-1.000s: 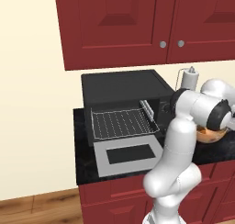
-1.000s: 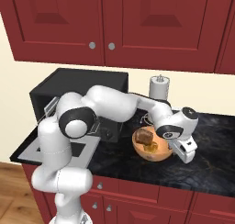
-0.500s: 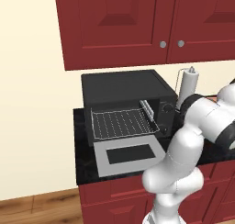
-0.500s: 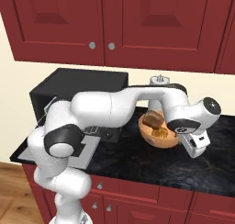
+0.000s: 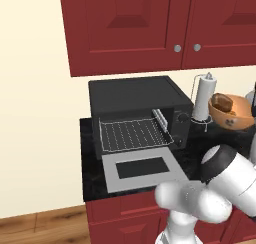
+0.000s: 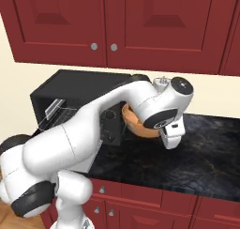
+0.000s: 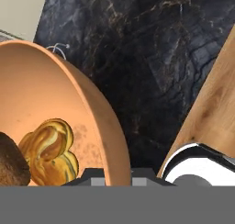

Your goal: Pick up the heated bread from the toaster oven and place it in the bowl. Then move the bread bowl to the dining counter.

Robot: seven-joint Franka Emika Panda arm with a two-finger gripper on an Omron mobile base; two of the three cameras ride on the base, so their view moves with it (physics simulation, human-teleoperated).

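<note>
Hand view puts the gripper (image 7: 117, 172) right at the bottom edge, and I see its two dark tips on either side of the bowl (image 7: 98, 122) rim, one inside the wall and one outside, so the jaws look clamped on that rim, though the tips are mostly cut off and I can't see the contact cleanly. Inside the bowl I see the bread (image 7: 10, 165) as a dark brown crust at the lower left, touching a golden, lobed piece (image 7: 48, 149) beside it. Beyond the rim lies the black marbled counter (image 7: 151, 58), well below the bowl, and a strip of wooden floor (image 7: 213, 113) on the right. From the left base view, the bowl (image 5: 231, 113) hangs in the air at the right edge, tilted, above the counter (image 5: 92, 163), with the bread (image 5: 222, 103) showing over its rim; it sits just beside a white paper towel roll (image 5: 203, 100). From the right base view, the bowl (image 6: 140, 125) is partly hidden behind the wrist, held clear of the counter (image 6: 187, 153). The oven (image 5: 135, 110) stands to the left with its grey door (image 5: 142, 168) dropped flat and the wire rack (image 5: 132, 133) pulled out and bare. Red cabinets (image 5: 150, 25) hang above.
</note>
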